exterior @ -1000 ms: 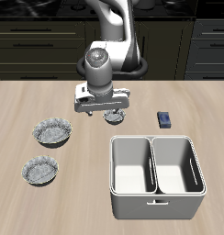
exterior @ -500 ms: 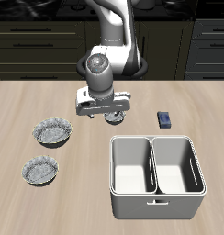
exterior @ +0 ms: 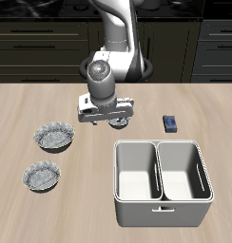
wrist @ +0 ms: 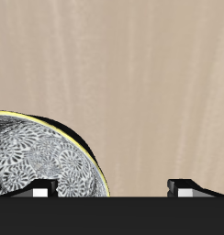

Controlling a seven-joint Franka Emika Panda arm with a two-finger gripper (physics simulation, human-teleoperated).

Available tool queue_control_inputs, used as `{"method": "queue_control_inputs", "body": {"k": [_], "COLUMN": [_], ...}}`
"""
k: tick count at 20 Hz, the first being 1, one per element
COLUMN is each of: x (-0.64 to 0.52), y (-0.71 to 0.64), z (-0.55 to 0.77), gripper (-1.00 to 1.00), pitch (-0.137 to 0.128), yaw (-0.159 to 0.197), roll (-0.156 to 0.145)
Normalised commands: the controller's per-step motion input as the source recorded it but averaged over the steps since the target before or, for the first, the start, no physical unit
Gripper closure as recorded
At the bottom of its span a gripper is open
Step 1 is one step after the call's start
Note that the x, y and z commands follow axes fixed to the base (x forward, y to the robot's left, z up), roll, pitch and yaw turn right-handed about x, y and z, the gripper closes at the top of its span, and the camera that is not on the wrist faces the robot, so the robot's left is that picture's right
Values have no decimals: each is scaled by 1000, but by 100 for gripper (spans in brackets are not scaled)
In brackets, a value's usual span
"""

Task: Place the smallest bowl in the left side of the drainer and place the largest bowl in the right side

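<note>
Hovering over smallest bowl (wrist: pixel 40 161) | gripper (exterior: pixel 112 121) open, empty | bowl sits off-centre, its rim between the fingertips | drainer (exterior: pixel 162 202) well apart

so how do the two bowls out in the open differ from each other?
The bowl farther back looks slightly wider than the bowl nearer the table's front edge. The farther one also sits closer to the gripper, while the nearer one lies about level with the drainer. Both are grey, speckled, round-rimmed, upright and apparently empty.
</note>
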Motion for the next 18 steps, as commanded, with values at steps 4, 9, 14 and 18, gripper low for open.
{"method": "queue_control_inputs", "body": {"k": [4,9,14,18], "x": [11,2,15,50], "y": [-56,-30,-9,-21], "z": [8,94,16,114], "gripper": [100,100,100,100], "pitch": [5,-23,5,-15], "yaw": [-1,0,-8,-3], "roll": [-15,4,2,-16]}}
